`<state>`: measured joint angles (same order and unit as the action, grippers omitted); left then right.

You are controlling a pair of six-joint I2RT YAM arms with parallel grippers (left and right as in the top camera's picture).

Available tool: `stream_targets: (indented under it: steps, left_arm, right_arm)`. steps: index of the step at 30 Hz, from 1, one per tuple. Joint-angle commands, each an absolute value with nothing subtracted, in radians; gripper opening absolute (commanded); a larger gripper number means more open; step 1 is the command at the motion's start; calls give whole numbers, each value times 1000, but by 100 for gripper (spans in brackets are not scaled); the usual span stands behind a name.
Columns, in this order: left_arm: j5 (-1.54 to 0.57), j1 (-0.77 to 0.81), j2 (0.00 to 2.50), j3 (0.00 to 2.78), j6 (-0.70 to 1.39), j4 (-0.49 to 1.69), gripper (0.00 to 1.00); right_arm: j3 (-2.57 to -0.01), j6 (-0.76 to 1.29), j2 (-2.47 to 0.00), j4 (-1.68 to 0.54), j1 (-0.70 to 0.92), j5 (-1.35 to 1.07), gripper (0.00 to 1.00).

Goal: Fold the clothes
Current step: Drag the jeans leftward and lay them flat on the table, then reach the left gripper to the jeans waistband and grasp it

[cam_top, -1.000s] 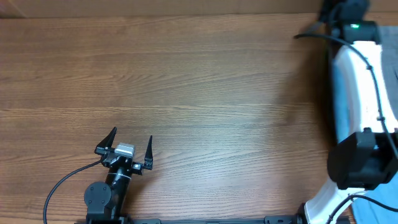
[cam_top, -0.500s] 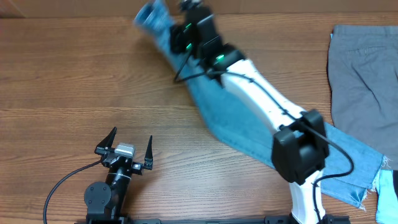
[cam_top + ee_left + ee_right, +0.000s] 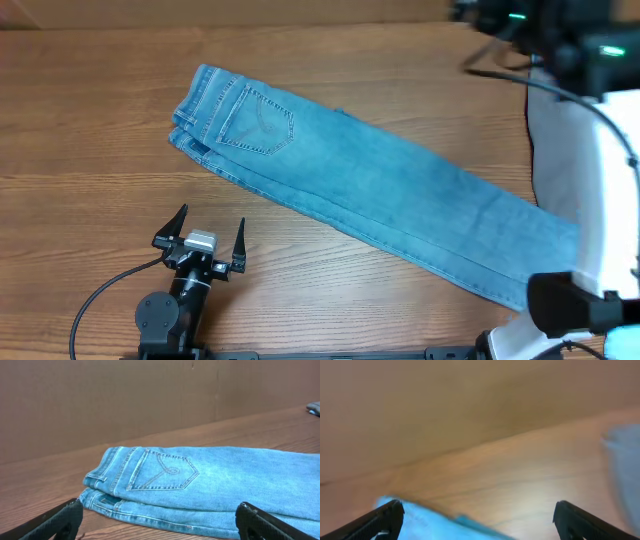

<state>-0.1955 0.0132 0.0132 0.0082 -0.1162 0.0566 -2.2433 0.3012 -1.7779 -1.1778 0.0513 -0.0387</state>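
Observation:
The clothes, light blue jeans [image 3: 380,190], lie flat and slanted across the table, doubled lengthwise, waist at the upper left and hems at the lower right. One back pocket [image 3: 162,470] faces up. My left gripper [image 3: 159,507] stands open just in front of the waist end, apart from the denim and holding nothing. My right gripper [image 3: 477,507] is open and empty in the air near the table's back right. Below it is a blurred patch of the blue jeans [image 3: 420,517]. In the overhead view the right arm's wrist [image 3: 520,20], white forearm and elbow show, its fingers hidden.
The right arm's white body [image 3: 600,190] runs down the right side and covers the jeans' hem end. A strip of grey fabric [image 3: 536,150] shows beside it, and grey fabric [image 3: 314,408] also lies at the far right of the left wrist view.
The right arm swept in with the jeans, laid them slanted across the table, opened its gripper and pulled back to the far right. The left arm has not moved.

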Motion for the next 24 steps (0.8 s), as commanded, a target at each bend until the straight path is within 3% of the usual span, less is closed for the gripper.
stream_targets:
  steps: [1, 11, 24]
  left_arm:
    - [-207, 6, 6, 5, -142, 56, 100]
    - [-207, 6, 6, 5, -142, 56, 100]
    - [-186, 7, 6, 5, -156, 0, 100]
  right_arm:
    - [-2233, 284, -1798, -1298, -86, 17, 100]
    - [-2177, 284, -1799, -1344, -360, 157, 100]
    - [-2177, 284, -1799, -1343, -395, 157, 100]
